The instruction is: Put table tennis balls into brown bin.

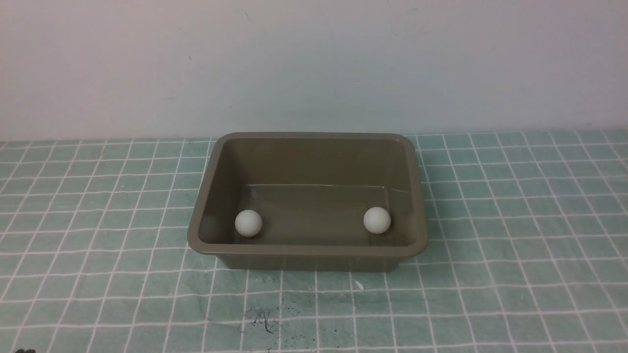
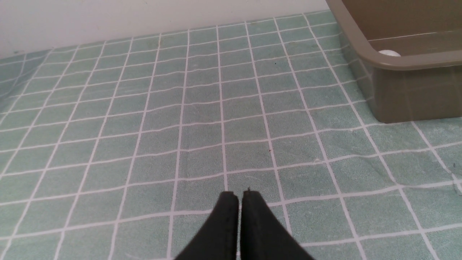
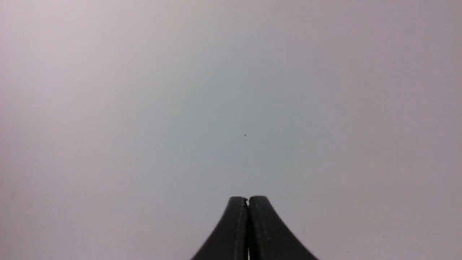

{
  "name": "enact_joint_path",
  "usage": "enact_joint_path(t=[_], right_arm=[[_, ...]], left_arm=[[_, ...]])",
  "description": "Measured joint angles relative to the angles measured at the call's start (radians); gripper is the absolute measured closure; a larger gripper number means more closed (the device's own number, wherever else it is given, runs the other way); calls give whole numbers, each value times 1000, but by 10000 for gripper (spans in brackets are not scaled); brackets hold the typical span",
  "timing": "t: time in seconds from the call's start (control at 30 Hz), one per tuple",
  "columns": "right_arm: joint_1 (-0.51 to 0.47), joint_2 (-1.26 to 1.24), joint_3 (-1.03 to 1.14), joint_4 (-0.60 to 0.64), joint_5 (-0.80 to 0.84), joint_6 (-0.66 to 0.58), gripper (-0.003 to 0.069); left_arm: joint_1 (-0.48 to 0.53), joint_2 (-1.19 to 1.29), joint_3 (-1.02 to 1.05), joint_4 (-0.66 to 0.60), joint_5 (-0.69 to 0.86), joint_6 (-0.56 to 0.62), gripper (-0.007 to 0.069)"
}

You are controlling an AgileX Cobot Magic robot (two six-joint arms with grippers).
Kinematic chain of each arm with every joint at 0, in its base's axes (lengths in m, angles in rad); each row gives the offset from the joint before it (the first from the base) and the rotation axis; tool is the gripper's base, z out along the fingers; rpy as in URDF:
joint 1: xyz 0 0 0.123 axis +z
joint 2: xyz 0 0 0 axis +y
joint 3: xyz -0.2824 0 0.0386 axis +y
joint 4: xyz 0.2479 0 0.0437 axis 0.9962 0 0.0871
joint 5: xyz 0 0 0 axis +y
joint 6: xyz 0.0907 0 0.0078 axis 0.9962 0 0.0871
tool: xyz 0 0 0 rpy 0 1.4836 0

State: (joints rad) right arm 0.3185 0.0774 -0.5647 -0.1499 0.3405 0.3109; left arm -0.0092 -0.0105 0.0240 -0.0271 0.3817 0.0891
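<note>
The brown bin [image 1: 306,252] stands in the middle of the checked cloth, its long side facing me. Two white table tennis balls lie on its glossy bottom near the front wall: one ball at the left [image 1: 248,223], the other ball at the right [image 1: 377,220]. Neither arm shows in the front view. In the left wrist view my left gripper [image 2: 240,194] is shut and empty, low over the cloth, with the bin's corner [image 2: 393,65] off to one side and the top of a ball [image 2: 389,53] peeking over the rim. My right gripper [image 3: 248,198] is shut, empty, facing the bare wall.
A green cloth with a white grid [image 1: 515,245] covers the table on all sides of the bin. A pale wall [image 1: 314,63] rises right behind it. Small dark scribbles [image 1: 262,318] mark the cloth in front of the bin.
</note>
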Motion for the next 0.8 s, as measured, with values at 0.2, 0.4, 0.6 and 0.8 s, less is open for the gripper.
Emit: enact_joint_path(t=[0.2, 0.4, 0.6, 0.8], right_arm=[[0, -91, 183, -84, -13, 64, 673], [0, -91, 193, -80, -4, 67, 673], [0, -91, 193, -87, 45, 67, 673], [0, -91, 193, -90, 50, 67, 673]], left_arm=[[0, 0, 0, 0, 0, 0, 629], [0, 0, 0, 0, 0, 0, 629], [0, 0, 0, 0, 0, 0, 629], [0, 0, 0, 0, 0, 0, 629]])
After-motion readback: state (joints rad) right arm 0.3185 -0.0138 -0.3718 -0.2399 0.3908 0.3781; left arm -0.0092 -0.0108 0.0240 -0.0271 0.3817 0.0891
